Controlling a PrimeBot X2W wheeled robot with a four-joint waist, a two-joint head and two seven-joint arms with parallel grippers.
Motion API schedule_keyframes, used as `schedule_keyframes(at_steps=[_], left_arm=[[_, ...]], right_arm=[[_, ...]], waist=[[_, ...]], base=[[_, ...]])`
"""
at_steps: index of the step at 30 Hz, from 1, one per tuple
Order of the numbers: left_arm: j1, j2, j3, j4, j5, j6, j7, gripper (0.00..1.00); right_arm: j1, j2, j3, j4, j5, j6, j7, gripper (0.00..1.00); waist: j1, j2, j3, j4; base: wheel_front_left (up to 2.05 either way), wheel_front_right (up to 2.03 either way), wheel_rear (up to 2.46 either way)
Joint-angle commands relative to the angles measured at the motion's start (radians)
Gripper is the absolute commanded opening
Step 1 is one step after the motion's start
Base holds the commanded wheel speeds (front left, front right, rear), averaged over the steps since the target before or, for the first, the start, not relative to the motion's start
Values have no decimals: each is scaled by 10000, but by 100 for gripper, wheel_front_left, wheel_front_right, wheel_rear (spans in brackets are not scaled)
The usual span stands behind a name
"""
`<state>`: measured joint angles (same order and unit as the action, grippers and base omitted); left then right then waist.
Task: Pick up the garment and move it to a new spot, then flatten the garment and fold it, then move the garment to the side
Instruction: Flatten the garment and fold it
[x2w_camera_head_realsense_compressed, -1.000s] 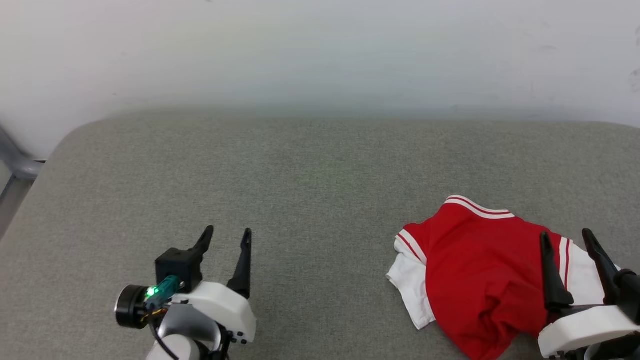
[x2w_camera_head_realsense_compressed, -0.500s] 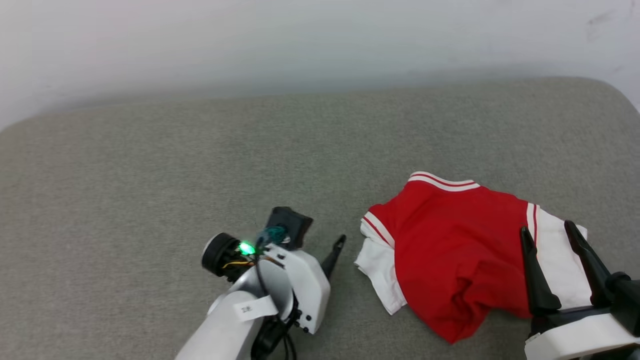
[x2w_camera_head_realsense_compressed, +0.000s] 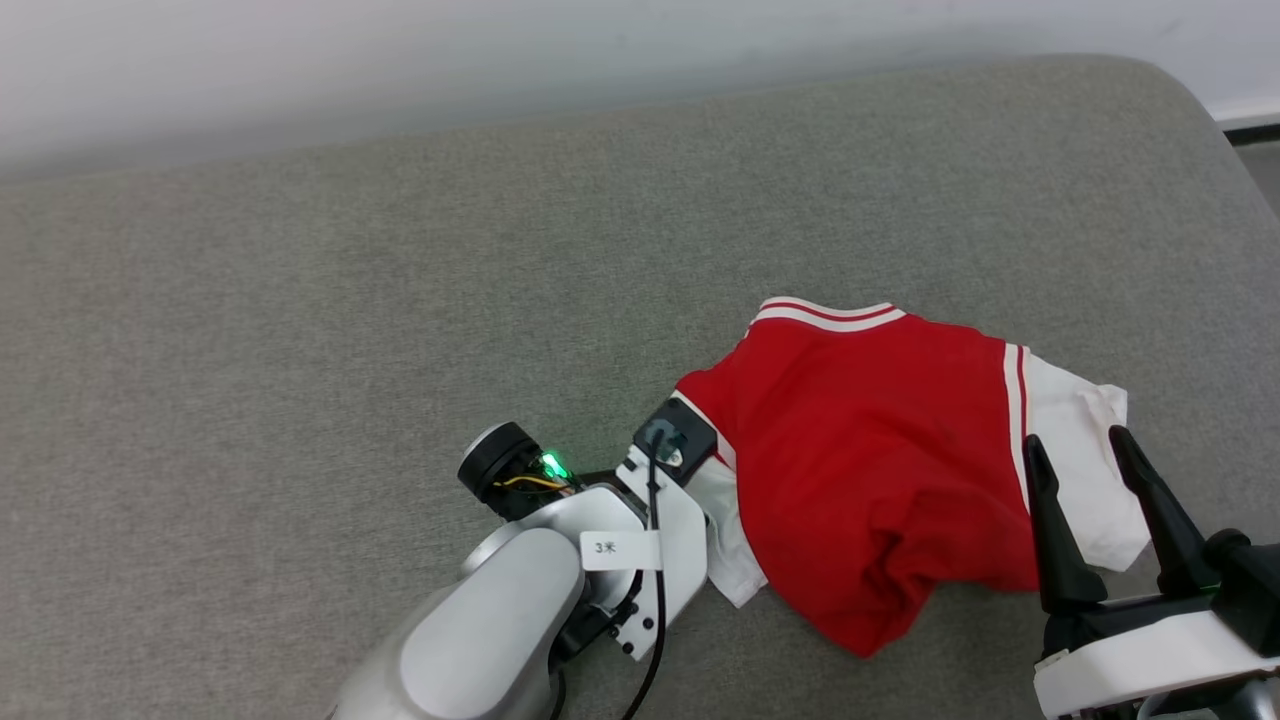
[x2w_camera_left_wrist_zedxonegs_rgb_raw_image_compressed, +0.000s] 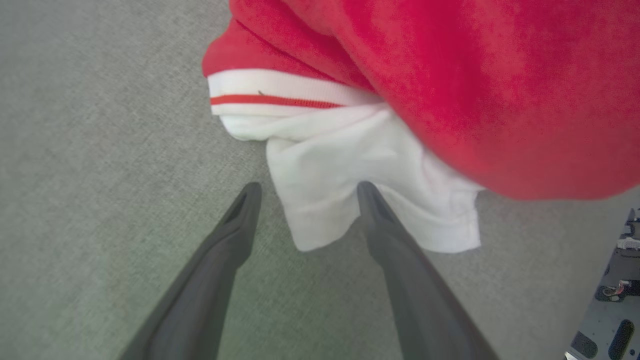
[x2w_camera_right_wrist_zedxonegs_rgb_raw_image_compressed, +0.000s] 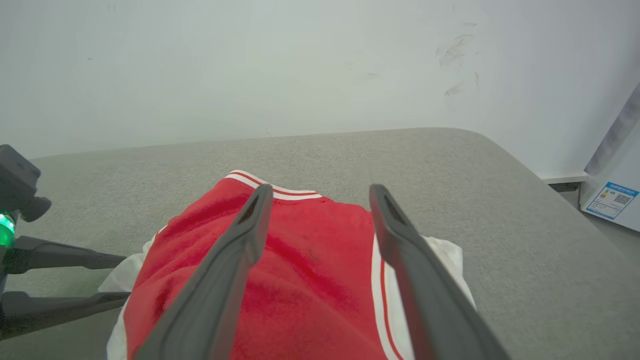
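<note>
The garment (x2w_camera_head_realsense_compressed: 870, 450) is a crumpled red shirt with white sleeves and striped trim, lying on the right part of the grey cushion (x2w_camera_head_realsense_compressed: 400, 300). In the left wrist view my left gripper (x2w_camera_left_wrist_zedxonegs_rgb_raw_image_compressed: 307, 200) is open, its fingertips straddling the edge of the white sleeve (x2w_camera_left_wrist_zedxonegs_rgb_raw_image_compressed: 350, 175) below the red body (x2w_camera_left_wrist_zedxonegs_rgb_raw_image_compressed: 500, 75). The left wrist housing (x2w_camera_head_realsense_compressed: 660, 500) hides those fingers in the head view. My right gripper (x2w_camera_head_realsense_compressed: 1075, 445) stands open over the garment's other white sleeve (x2w_camera_head_realsense_compressed: 1075, 420). From the right wrist, that gripper (x2w_camera_right_wrist_zedxonegs_rgb_raw_image_compressed: 321, 192) frames the red cloth (x2w_camera_right_wrist_zedxonegs_rgb_raw_image_compressed: 310, 270), and the left gripper (x2w_camera_right_wrist_zedxonegs_rgb_raw_image_compressed: 125, 277) reaches in from the left.
A pale wall (x2w_camera_head_realsense_compressed: 500, 60) runs behind the cushion. The cushion's rounded right corner (x2w_camera_head_realsense_compressed: 1200, 110) drops to the floor (x2w_camera_head_realsense_compressed: 1262, 170). A white box with a label (x2w_camera_right_wrist_zedxonegs_rgb_raw_image_compressed: 612, 200) stands beyond that corner. Bare grey fabric spreads left of the garment.
The camera has swung right and down. My left arm has moved right across the cushion to the garment's left sleeve. The right gripper stays open over the garment's right side.
</note>
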<state>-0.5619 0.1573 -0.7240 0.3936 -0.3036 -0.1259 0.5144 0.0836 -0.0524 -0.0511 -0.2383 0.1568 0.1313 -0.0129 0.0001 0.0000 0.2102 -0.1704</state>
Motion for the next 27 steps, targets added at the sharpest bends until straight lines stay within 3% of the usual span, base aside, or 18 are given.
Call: schedule_keyframes(at_steps=[1, 5, 6, 7, 8, 9, 10, 19, 23, 27], left_arm=[[-241, 136, -267, 205, -57, -27, 204, 100], [-622, 362, -1393, 715, -404, -48, 942, 100], [-697, 434, -1663, 809, -543, -50, 1027, 81], [-769, 493, -1924, 913, -692, -51, 1112, 49], [-839, 539, -2140, 987, -840, -52, 1151, 35], [-935, 595, -2360, 1070, -965, -52, 1176, 6], [-1037, 650, -2557, 1155, -1089, -53, 1206, 0], [-1758, 850, -3303, 1524, -1976, -33, 851, 0], [-1796, 931, -2924, 1447, -2275, 28, 170, 0], [-1432, 1258, -2446, 989, -2523, 421, -503, 0]], right_arm=[[-139, 40, 55, 111, 156, -10, -89, 100], [-266, 37, 117, 300, 275, -10, -245, 100], [-273, 35, 118, 333, 282, -10, -290, 100], [-280, 37, 123, 382, 316, -10, -326, 100], [-286, 36, 116, 402, 347, -10, -334, 100], [-305, 36, 119, 429, 358, -10, -372, 100], [-322, 37, 122, 465, 365, -10, -405, 100], [-376, 36, 129, 707, 502, -10, -527, 100], [-342, 36, 62, 760, 567, -10, -545, 100], [-248, 35, -133, 765, 539, -10, -448, 100]], waist=[[-1, 0, 138, -140], [-1, 0, 238, -282], [-1, 0, 262, -312], [-1, 0, 271, -331], [-1, 0, 272, -344], [-1, 0, 280, -353], [-1, 0, 285, -361], [-1, 0, 296, -293], [-1, 0, 168, -124], [-1, 0, -105, 113]], base=[[0, 0, 0], [0, 0, 0], [0, 0, 0], [0, 0, 0], [0, 0, 0], [0, 0, 0], [0, 0, 0], [0, 0, 0], [0, 0, 0], [0, 0, 0]])
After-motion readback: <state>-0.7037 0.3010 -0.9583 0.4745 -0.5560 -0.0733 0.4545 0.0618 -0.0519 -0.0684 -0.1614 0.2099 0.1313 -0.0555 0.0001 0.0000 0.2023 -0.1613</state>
